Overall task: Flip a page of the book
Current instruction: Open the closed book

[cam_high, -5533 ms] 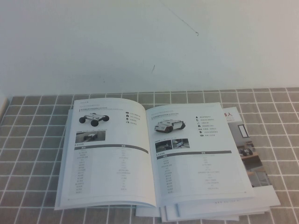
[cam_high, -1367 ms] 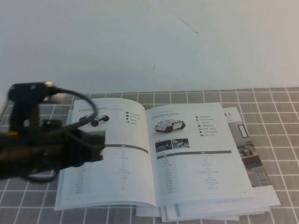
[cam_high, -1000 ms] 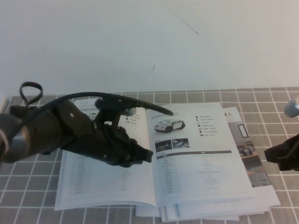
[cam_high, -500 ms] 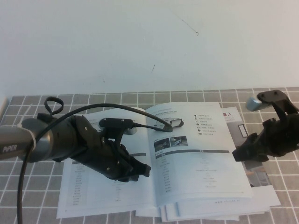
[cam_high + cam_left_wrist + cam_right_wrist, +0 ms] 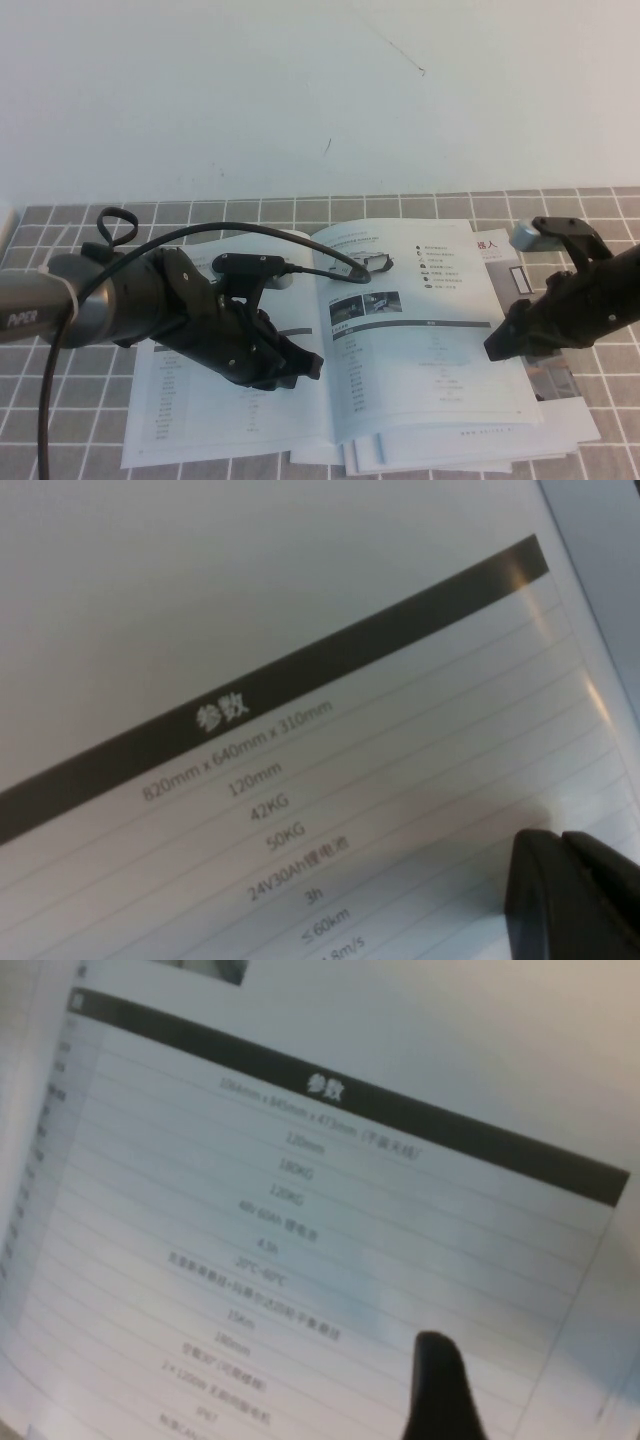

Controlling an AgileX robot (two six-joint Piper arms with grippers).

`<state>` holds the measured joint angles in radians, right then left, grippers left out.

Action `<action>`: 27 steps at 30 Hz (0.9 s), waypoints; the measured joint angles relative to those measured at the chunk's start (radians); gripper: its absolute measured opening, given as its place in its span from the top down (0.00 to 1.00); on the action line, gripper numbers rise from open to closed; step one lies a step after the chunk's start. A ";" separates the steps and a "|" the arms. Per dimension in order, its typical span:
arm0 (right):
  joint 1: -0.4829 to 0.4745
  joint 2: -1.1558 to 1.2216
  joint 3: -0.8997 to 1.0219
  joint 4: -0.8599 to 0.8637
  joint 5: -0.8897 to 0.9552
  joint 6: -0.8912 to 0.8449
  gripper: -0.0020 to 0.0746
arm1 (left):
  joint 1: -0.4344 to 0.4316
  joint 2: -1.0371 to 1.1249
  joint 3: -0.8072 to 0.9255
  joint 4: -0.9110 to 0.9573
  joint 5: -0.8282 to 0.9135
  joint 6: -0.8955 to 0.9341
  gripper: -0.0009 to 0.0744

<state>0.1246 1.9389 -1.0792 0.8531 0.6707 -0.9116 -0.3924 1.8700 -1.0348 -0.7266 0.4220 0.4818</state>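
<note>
White paper is being pinned: the left gripper, closed and empty, is pressing the book while the right gripper, open-jawed, is nearing the page edge to pinch next.

Left arm hid most of the book's left leaf incl. the rover photo, the cable crossed the page's vehicle photo, table text was too small to read overhead.
</note>
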 joint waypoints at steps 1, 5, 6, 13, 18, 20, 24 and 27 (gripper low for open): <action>0.000 0.002 0.000 0.000 0.000 0.005 0.43 | 0.000 0.000 0.000 0.000 0.000 0.000 0.99; 0.000 0.010 0.000 0.018 -0.002 0.023 0.43 | 0.000 0.000 0.000 0.000 0.000 0.000 0.99; 0.000 0.013 0.000 0.028 -0.002 0.024 0.43 | 0.000 0.000 0.000 0.000 0.000 0.000 0.99; 0.000 0.023 -0.005 0.053 0.020 0.027 0.43 | 0.000 0.000 0.000 0.000 0.000 0.000 0.99; 0.000 0.023 -0.007 0.061 0.030 0.027 0.43 | 0.000 0.000 0.000 0.002 0.000 0.000 0.99; 0.000 0.019 -0.007 0.063 0.037 0.027 0.43 | 0.000 0.000 0.000 0.002 0.000 0.000 0.99; 0.000 -0.015 -0.017 0.063 0.052 0.027 0.43 | 0.000 0.000 0.000 0.002 0.000 0.000 0.99; 0.000 -0.034 -0.047 0.063 0.084 0.027 0.43 | 0.000 0.000 0.000 0.002 0.000 0.000 0.99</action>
<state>0.1246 1.9048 -1.1263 0.9158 0.7546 -0.8851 -0.3924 1.8700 -1.0348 -0.7250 0.4220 0.4818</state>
